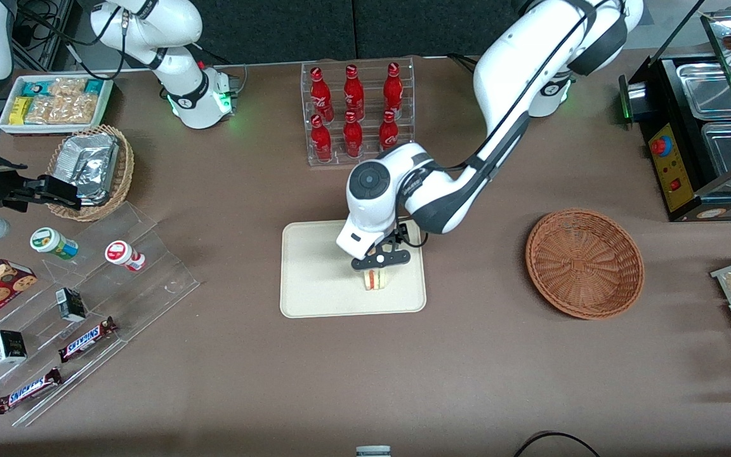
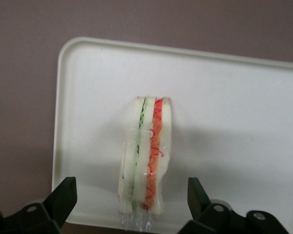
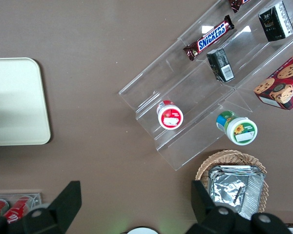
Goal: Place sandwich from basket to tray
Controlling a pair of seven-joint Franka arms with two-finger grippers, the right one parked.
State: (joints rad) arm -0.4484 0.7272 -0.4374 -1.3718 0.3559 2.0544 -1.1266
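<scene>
On smooth tray (image 1: pixel 315 292) | wrapped sandwich (image 2: pixel 145 156) | claw (image 2: pixel 132 197) open above

In the front view, much of the sandwich (image 1: pixel 375 279) is covered by the gripper (image 1: pixel 380 259). In the left wrist view, the tray (image 2: pixel 234 97) is cut off at the frame's edge.
</scene>
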